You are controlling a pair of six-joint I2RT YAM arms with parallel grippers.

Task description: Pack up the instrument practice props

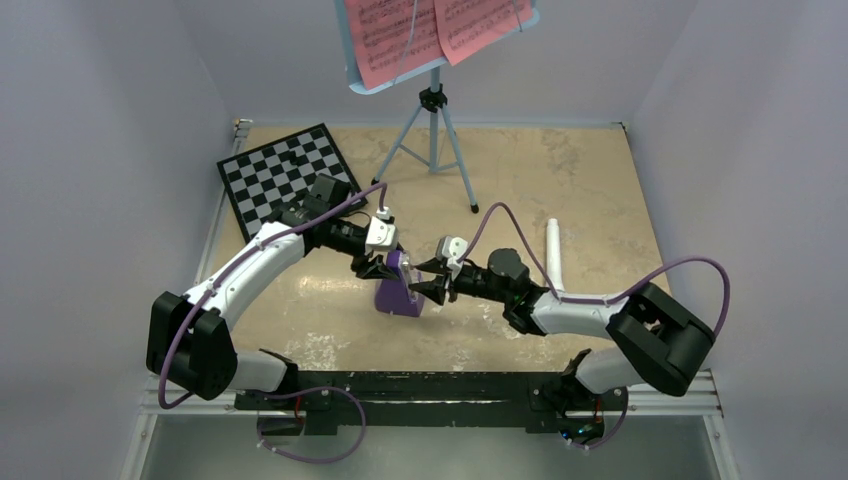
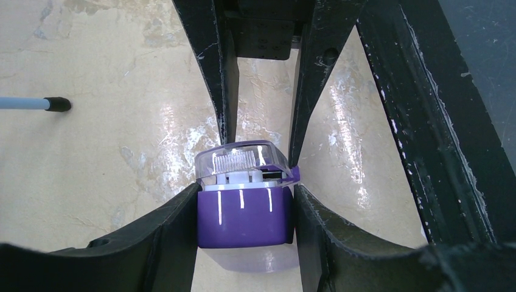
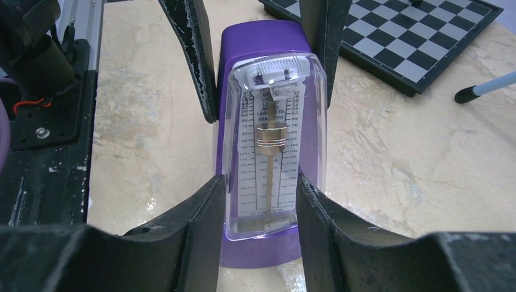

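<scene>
Table [image 1: 560, 180]: beige marbled top that bears everything below.
Music stand [image 1: 434, 128]: light-blue, upright on a thin tripod at the far edge, centre.
Chessboard [image 1: 285, 175]: flat at the far left, close beside the stand's left foot.
Sheet music [image 1: 400, 35]: pink pages resting on the stand's tray.
Left gripper [image 2: 244, 198]: fingers pressed on both sides of the purple body, pinching the metronome [image 1: 400, 295].
Right gripper [image 3: 261, 182]: fingers lie against both sides of the clear cover [image 3: 268, 121], no gap visible.
Recorder [image 1: 553, 255]: white tube lying on the right, beside the right arm.
Metronome: purple wedge, upright mid-table between both grippers, base on the table.
</scene>
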